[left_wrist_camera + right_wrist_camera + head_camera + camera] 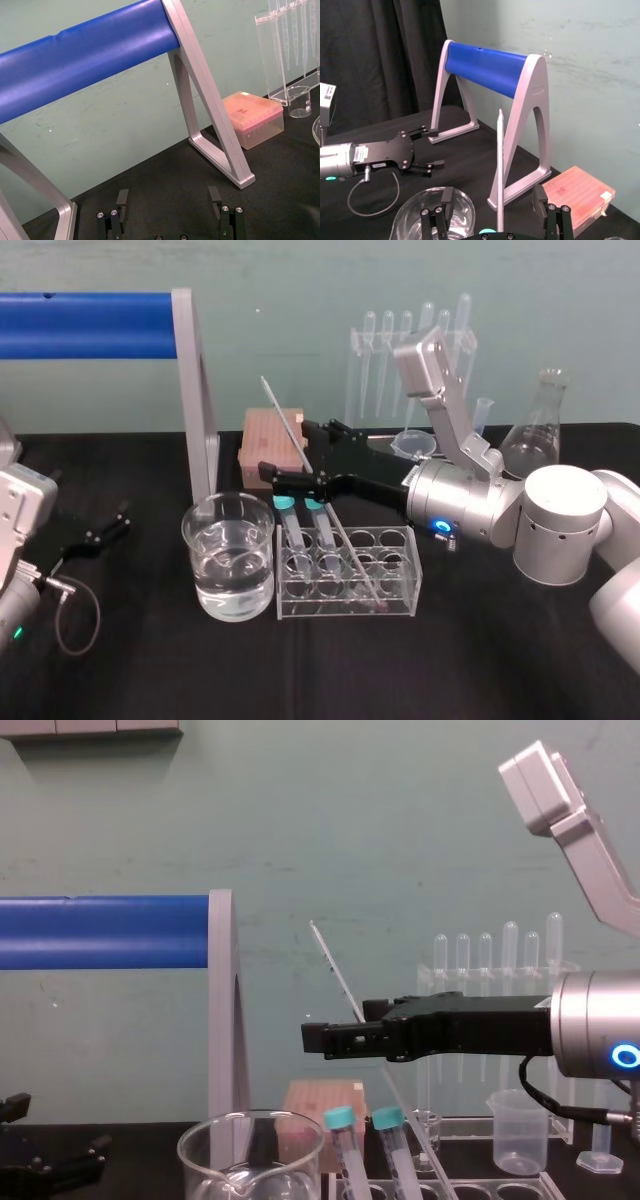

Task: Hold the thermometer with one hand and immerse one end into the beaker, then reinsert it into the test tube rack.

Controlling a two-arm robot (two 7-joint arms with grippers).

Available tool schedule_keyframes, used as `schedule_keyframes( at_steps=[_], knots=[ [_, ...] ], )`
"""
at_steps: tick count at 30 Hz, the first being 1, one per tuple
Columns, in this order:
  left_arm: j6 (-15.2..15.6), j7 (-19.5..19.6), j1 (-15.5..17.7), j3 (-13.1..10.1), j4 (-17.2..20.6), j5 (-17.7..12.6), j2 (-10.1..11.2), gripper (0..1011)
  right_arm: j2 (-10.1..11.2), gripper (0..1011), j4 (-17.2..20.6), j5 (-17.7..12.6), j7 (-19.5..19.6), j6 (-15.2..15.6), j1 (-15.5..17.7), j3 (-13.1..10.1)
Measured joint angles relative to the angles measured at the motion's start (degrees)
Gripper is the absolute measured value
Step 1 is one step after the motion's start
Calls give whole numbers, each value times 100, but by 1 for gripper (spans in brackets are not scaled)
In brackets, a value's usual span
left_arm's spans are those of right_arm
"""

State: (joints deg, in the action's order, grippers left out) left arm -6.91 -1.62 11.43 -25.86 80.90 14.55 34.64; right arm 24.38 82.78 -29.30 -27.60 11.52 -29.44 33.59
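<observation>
Head view: thermometer [285, 421] in rack [400, 580]; wrist view: right gripper [493, 191] wide apart

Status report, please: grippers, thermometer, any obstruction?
Right gripper open, straddling thermometer. It leans in test tube rack. Left gripper open, parked left. Beaker beside rack, nothing between.

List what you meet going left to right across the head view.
left gripper, idle at the left → beaker → test tube rack → conical flask at the back

Glossy clear glass beaker [228, 558], matt black table [480, 660]
</observation>
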Motion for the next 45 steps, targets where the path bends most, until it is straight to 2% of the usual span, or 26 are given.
schedule_keyframes(
  at_steps=[9,12,19,20,21,22,26,27,30,31,33,34,35,41,45],
  knots=[
    [0,0,0,0,0,0,0,1008,11,1000,5,-18,-3,1,5,1],
    [0,0,0,0,0,0,0,1008,16,947,8,-31,-4,2,6,0],
    [0,0,0,0,0,0,0,1008,20,768,11,-40,-7,6,10,-2],
    [0,0,0,0,0,0,0,1008,21,713,12,-42,-8,7,10,-3],
    [0,0,0,0,0,0,0,1008,21,713,13,-43,-9,7,11,-3],
    [0,0,0,0,0,0,0,1008,22,654,13,-44,-10,8,11,-4],
    [0,0,0,0,0,0,0,1008,23,554,16,-48,-13,10,13,-6],
    [0,0,0,0,0,0,0,1008,24,488,17,-48,-14,11,13,-7],
    [0,0,0,0,0,0,0,1008,25,426,18,-50,-16,12,14,-8],
    [0,0,0,0,0,0,0,1008,26,367,18,-52,-17,12,14,-9],
    [0,0,0,0,0,0,0,1008,28,303,18,-53,-19,12,14,-9],
    [0,0,0,0,0,0,0,1008,28,303,19,-53,-19,12,14,-9],
    [0,0,0,0,0,0,0,1008,29,244,19,-54,-20,12,14,-9],
    [0,0,0,0,0,0,0,1008,29,65,19,-57,-20,12,14,-9],
    [0,0,0,0,0,0,0,1008,29,56,19,-57,-20,12,14,-9]
  ],
)
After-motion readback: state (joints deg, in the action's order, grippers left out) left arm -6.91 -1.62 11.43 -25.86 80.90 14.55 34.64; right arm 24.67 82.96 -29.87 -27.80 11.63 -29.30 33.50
